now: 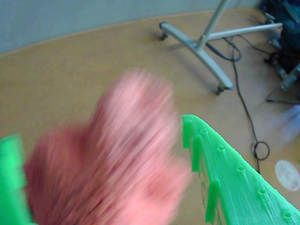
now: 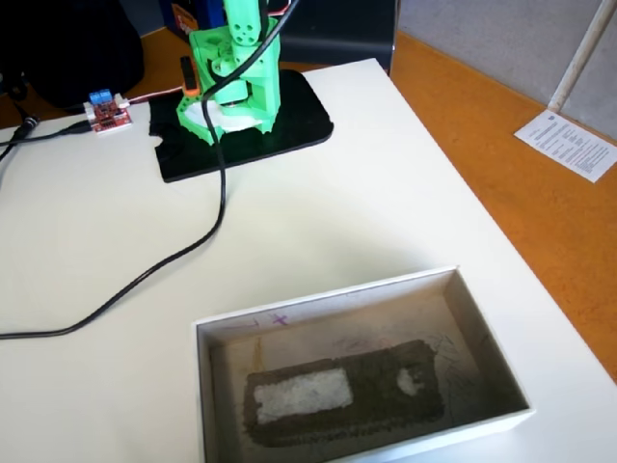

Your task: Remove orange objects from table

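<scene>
In the wrist view my green gripper [image 1: 99,129] has its jaws wide apart, one finger [image 1: 10,178] at the left edge and the other finger [image 1: 225,173] at the right. A pinkish-orange object [image 1: 112,164] lies between them, strongly motion-blurred while the right finger is sharp, so it is moving relative to the gripper. Brown floor shows behind it, not the table. In the fixed view only the green arm base [image 2: 231,82] shows; the gripper and the object are out of that frame. No orange object shows on the white table [image 2: 386,193].
An open white box [image 2: 207,386] with a dark grey pad inside stands at the table's front. The arm base sits on a black plate [image 2: 299,130]; a black cable [image 2: 164,265] crosses the table. On the floor are a metal stand foot [image 1: 206,56] and cables [image 1: 248,117].
</scene>
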